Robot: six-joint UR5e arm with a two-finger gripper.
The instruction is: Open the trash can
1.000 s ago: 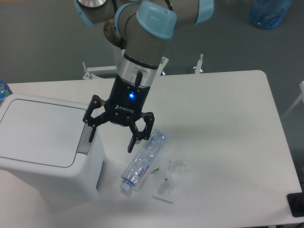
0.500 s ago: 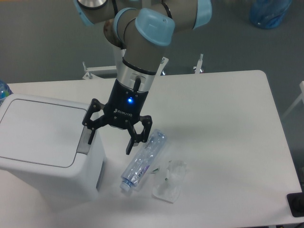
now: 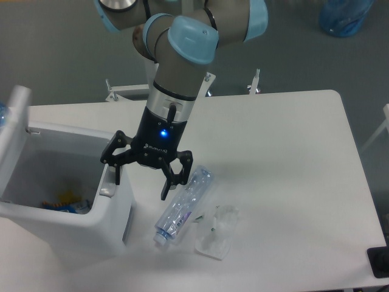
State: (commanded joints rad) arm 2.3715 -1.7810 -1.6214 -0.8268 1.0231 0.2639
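The white trash can (image 3: 112, 222) stands at the table's front left. Its lid (image 3: 14, 115) is swung up and stands nearly upright at the far left, so the inside shows, with blue and yellow rubbish (image 3: 61, 201) at the bottom. My gripper (image 3: 140, 185) is open and points down at the can's right rim. Its left finger rests at the grey latch tab (image 3: 107, 185), and its right finger hangs beside the can above the table. It holds nothing.
A crushed clear plastic bottle (image 3: 182, 210) lies just right of the gripper, with a clear plastic cup (image 3: 217, 234) beside it. A black object (image 3: 380, 261) sits at the table's front right corner. A blue bag (image 3: 343, 15) is on the floor behind.
The lid was flat and shut in both earlier frames and has now sprung open to the left. The gripper has shifted slightly left and down onto the latch tab.
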